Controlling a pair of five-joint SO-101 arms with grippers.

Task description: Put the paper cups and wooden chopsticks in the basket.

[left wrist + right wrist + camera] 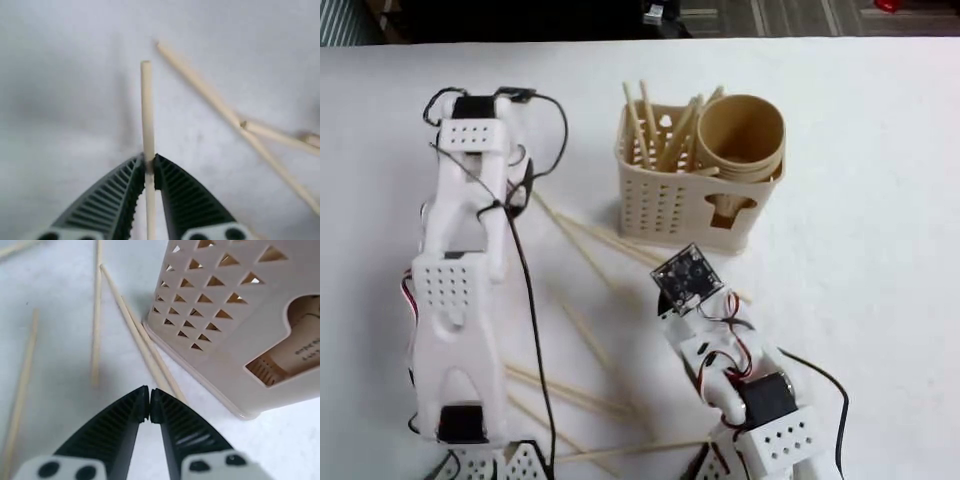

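On the left, stretched from the near edge toward the far side of the table [880, 250]: the left arm [455, 280], white, folded over itself, black cables trailing along it. At the left gripper [149, 172], fingers pinched narrow on one held chopstick [146, 110], gripped partway along, the free end sticking straight out ahead above the white tabletop. Cannot tell whether that end touches the surface. Just beside it and apart from it, lying flat and crossing one another: a few loose chopsticks [225, 112].

On the right, reaching from the near edge toward the basket [670, 205]: the right arm [720, 350], tipped forward and down. At the right gripper [149, 402], fingers pressed together tip to tip with nothing between them, low over the table, just short of the basket's near corner.

Far of the right arm, upright on the table: the cream basket with its perforated walls. Inside, in the right half, stacked paper cups [740, 135], mouth up; in the left half, standing chopsticks [650, 125] leaning at angles above the rim.

Between right gripper and basket, close along the basket's base: a chopstick pair [136, 330], flat on the table. Between the two arms toward the near edge: scattered chopsticks [570, 391], partly under the left arm.
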